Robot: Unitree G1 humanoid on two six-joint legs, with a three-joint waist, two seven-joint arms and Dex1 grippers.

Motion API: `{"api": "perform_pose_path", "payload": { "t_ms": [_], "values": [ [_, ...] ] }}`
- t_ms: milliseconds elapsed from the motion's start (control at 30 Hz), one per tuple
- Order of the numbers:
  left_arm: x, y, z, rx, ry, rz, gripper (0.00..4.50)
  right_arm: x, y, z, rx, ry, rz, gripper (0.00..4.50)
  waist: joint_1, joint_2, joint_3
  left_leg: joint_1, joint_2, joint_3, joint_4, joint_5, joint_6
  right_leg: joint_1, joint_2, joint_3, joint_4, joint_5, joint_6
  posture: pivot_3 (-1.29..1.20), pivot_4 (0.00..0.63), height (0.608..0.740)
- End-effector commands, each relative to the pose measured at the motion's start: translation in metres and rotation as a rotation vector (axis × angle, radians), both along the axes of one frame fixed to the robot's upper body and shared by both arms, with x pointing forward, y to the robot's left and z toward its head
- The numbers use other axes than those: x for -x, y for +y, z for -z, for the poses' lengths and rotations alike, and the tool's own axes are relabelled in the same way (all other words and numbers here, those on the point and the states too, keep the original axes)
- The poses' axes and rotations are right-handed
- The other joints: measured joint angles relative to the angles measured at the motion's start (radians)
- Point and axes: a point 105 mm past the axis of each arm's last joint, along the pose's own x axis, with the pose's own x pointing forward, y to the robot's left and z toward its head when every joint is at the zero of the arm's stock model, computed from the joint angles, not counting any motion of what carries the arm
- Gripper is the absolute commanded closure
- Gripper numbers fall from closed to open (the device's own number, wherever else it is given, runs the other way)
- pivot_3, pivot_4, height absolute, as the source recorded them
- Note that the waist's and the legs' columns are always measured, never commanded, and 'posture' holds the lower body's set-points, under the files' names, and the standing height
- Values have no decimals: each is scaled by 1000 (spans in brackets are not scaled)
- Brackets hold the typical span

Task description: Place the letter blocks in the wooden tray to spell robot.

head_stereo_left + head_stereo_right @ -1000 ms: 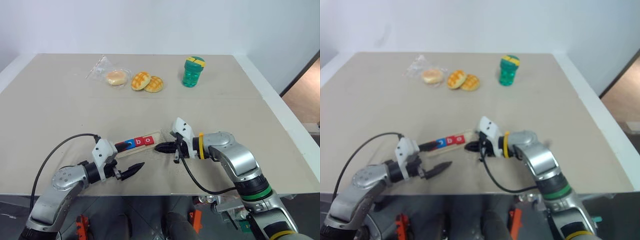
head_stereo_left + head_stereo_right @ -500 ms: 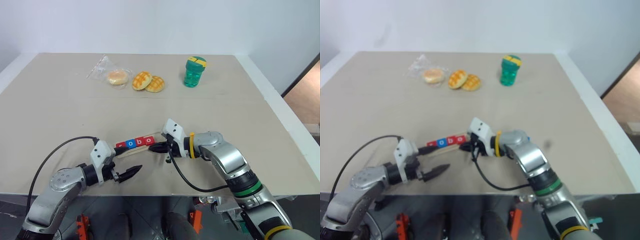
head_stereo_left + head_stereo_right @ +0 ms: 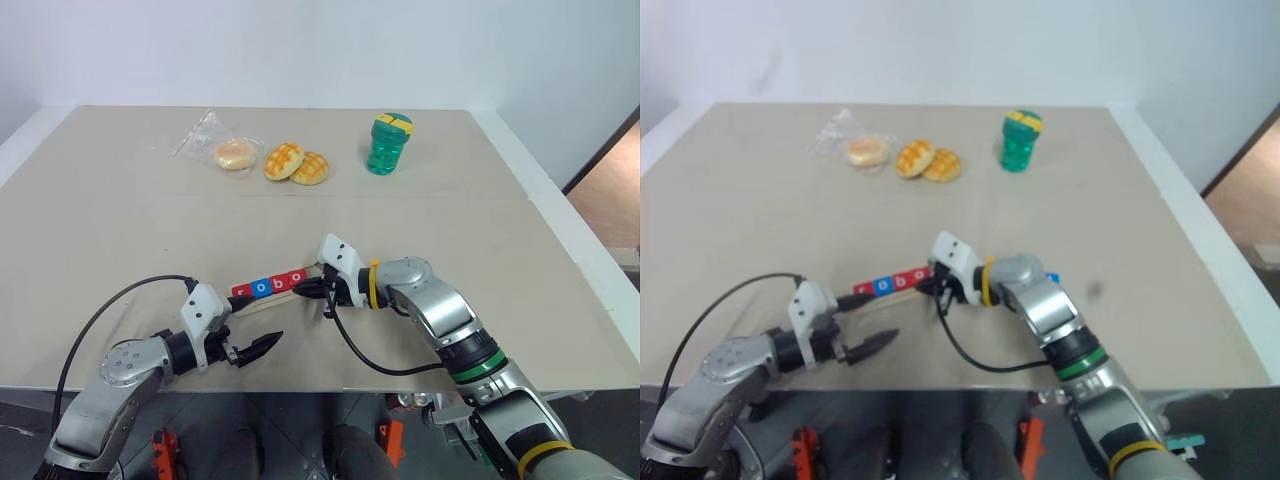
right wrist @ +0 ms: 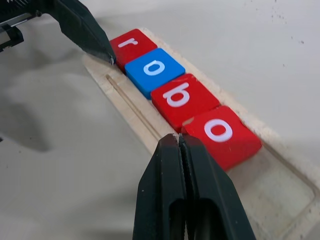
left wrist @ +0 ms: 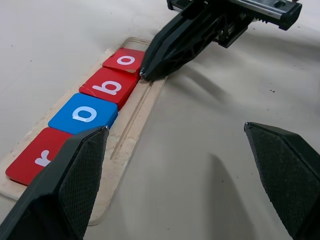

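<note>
Wooden tray (image 4: 280,192) on counter (image 3: 420,230) at both fingers' tips | letter blocks (image 4: 175,95) r-o-b-o seated, end slot beyond right fingers (image 4: 176,142) bare | right shut, empty, nudging last o; left fingers (image 5: 175,165) wide, empty | next: find t, seat it.

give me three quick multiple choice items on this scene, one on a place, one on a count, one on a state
1. Where is the right gripper's tip?
A. at the second o tile
B. over the green bottle
C. by the waffles

2. How many letter blocks sit in the wooden tray?
A. two
B. four
C. five

3. The left gripper's fingers are:
A. shut on a tile
B. open, holding nothing
C. shut, holding nothing

Answers:
1 A: the right gripper meets the edge of the second o tile.
2 B: the letter blocks in the wooden tray read r, o, b, o.
3 B: the left gripper shows spread fingers.
</note>
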Motion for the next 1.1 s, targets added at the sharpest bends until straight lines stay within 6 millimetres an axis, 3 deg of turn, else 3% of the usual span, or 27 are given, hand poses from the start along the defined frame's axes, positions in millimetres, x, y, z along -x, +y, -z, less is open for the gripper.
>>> {"api": "perform_pose_path", "payload": {
  "t_ms": [33,467,900,1000,1100],
  "values": [
    [2,-3,-10,4,-51,8,0,-3,4,-13,-15,-54,-19,4458,0,0,0,0,0,0,0,0,0,0,0,0,0,0,0,0,150,740],
    [1,-4,-10,0,-54,12,0,-10,0,-18,-12,-93,-18,4458,0,0,0,0,0,0,0,0,0,0,0,0,0,0,0,0,150,740],
    [1,-2,-10,-10,-50,18,0,4,-9,-46,-41,-94,-69,4458,0,0,0,0,0,0,0,0,0,0,0,0,0,0,0,0,150,740],
    [0,-2,-10,-11,-53,17,0,-4,-13,-57,-54,-127,-40,4458,0,0,0,0,0,0,0,0,0,0,0,0,0,0,0,0,150,740],
    [0,-3,-11,-7,-57,17,0,-26,-24,-70,-81,-198,50,4458,0,0,0,0,0,0,0,0,0,0,0,0,0,0,0,0,150,740]
  ]
}}
